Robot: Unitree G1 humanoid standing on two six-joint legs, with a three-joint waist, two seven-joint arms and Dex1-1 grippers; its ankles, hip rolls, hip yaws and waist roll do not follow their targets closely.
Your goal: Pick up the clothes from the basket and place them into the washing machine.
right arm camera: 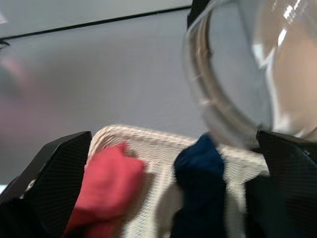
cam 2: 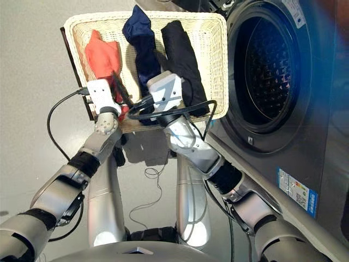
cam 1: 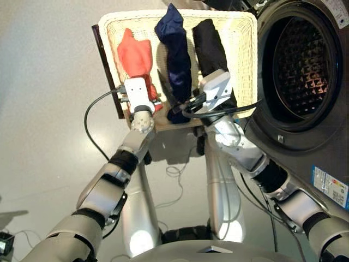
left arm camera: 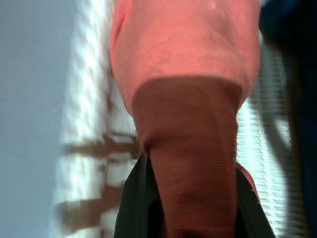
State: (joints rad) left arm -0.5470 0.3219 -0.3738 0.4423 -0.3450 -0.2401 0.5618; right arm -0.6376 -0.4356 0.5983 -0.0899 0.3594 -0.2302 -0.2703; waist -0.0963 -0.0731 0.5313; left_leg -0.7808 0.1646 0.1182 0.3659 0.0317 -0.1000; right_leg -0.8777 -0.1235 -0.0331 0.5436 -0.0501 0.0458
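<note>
The cream-white basket (cam 1: pixel 248 60) holds three bundles side by side: coral-orange (cam 1: pixel 133 52) on the left, navy blue (cam 1: pixel 177 52) in the middle, black (cam 1: pixel 209 43) on the right. My left gripper (left arm camera: pixel 190 173) is at the near end of the coral-orange bundle (left arm camera: pixel 188 99), shut on the cloth, with a black finger (left arm camera: pixel 133 198) on each side. My right gripper (right arm camera: pixel 173 139) hangs open and empty over the basket's near edge, between the navy and black bundles. The washing machine (cam 1: pixel 327 136) stands on the right, its drum (cam 1: pixel 302 71) open.
The basket rests on a dark-edged stand (cam 1: pixel 106 71) right against the machine's front. The round glass door (right arm camera: pixel 247 74) is swung open past the basket's far end. A black cable (cam 1: pixel 90 125) loops from my left wrist. Grey floor (cam 1: pixel 43 109) lies to the left.
</note>
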